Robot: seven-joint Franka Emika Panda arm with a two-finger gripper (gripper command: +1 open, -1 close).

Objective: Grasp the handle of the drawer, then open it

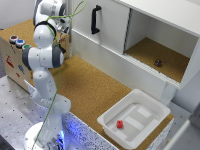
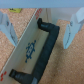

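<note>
Wrist view puts the black bar handle (image 2: 41,51) between our gripper (image 2: 39,30) fingers (image 2: 7,27), which are spread wide and not touching it. Nothing is grasped yet. In the exterior view the handle (image 1: 95,19) sits on the wooden drawer front, below the gripper. We judge that drawer shut or barely moved, though we can't tell for sure. The arm's wrist is up near it. Left to do: descend, close on the bar, pull. We ignore the white plastic tub (image 1: 152,107) holding a small red block (image 1: 120,124).
</note>
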